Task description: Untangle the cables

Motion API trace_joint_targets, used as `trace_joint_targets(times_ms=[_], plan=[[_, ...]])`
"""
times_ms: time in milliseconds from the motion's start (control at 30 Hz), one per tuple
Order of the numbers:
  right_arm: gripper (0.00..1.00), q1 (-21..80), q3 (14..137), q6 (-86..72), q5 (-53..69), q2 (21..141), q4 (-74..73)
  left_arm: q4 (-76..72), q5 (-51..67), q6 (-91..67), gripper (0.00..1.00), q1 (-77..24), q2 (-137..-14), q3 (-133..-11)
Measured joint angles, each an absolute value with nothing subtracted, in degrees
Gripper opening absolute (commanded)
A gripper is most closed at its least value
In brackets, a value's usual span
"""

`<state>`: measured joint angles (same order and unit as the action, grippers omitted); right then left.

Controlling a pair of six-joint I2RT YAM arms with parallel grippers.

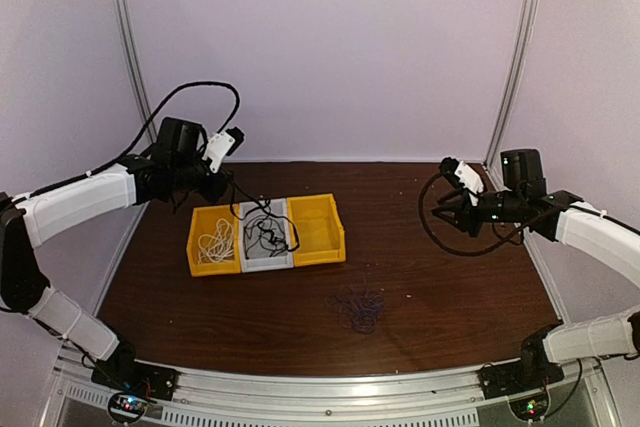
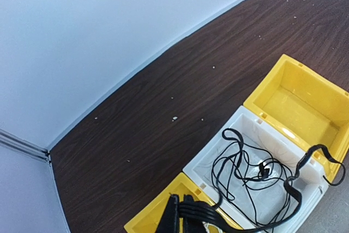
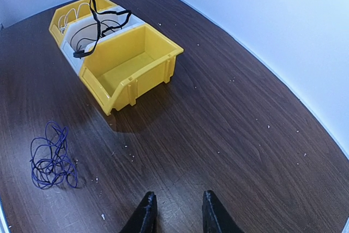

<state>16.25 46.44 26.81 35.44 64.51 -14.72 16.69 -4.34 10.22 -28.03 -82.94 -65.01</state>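
Across the desk (image 1: 450, 287), mid-frame, the left yellow bin (image 1: 213, 267) holds the white cable (image 1: 214, 243). From the grey bin (image 1: 268, 265) the black cable (image 1: 266, 233) runs up into the left gripper (image 2: 182, 216), jaws clamped on it. The blue cable (image 1: 358, 309) lies loose, lower centre. The right gripper (image 3: 175, 211) has its jaws apart, empty. Roughly a quarter of the way, I judge.

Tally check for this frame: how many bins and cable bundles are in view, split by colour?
Yellow bins: 2
Pale grey bin: 1
White cable: 1
Black cable: 1
Dark blue cable: 1
Total: 6
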Motion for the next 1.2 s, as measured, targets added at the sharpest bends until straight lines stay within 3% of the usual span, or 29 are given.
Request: trace_joint_targets(times_ms=[533, 1200], plan=[[0.29, 15.64, 45.69, 26.81, 35.05, 64.51, -14.31, 14.52, -1.96, 9.54, 0.0, -26.24, -79.29, -64.49], [0.29, 15.33, 45.34, 27.14, 34.79, 64.51, -14.28, 12.69, 17.78, 2.31, 0.0, -26.74, -90.0, -65.08]])
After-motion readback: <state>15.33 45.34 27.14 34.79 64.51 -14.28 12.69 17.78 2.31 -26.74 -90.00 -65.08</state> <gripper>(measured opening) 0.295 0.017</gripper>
